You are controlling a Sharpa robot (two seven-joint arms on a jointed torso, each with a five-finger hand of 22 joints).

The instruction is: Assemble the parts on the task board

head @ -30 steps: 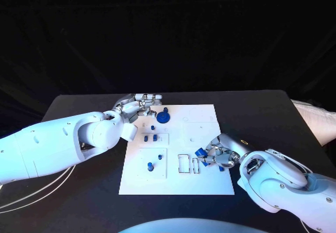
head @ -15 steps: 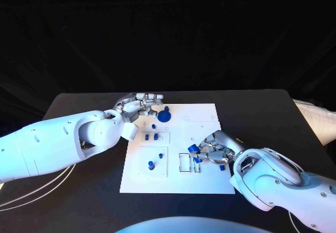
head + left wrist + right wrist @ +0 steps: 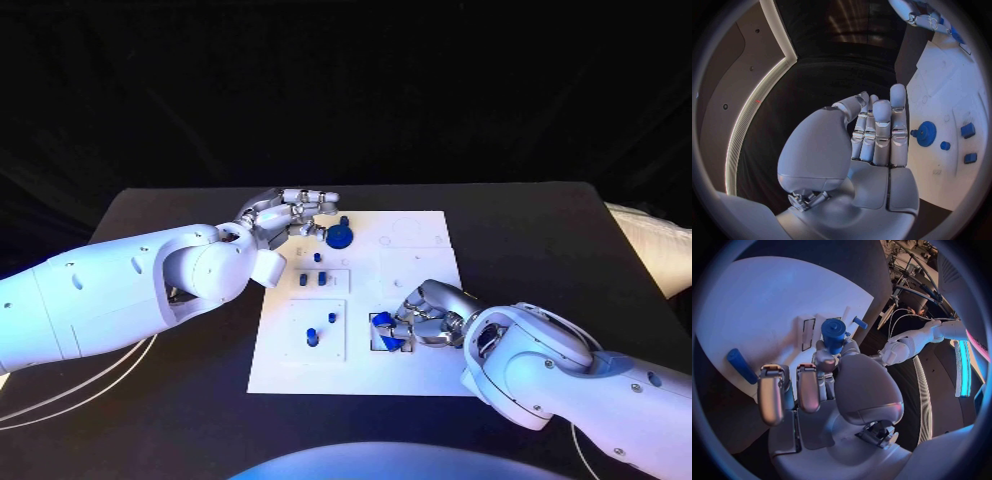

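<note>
I am pinching a thick blue cylinder (image 3: 833,335) in my right hand (image 3: 421,322) over the task board (image 3: 418,240); it looks light, stiff and slippery, so I am gripping its sides; my left hand (image 3: 873,135) is resting empty, fingers straight and together.

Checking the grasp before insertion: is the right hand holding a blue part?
Yes, the right hand grips a blue cylindrical part above the task board.

A big flat black table (image 3: 173,215) stood under everything, a pale white cloth-like thing (image 3: 652,245) lay past its right edge, and thin white cables (image 3: 87,385) trailed across its near left part.
</note>
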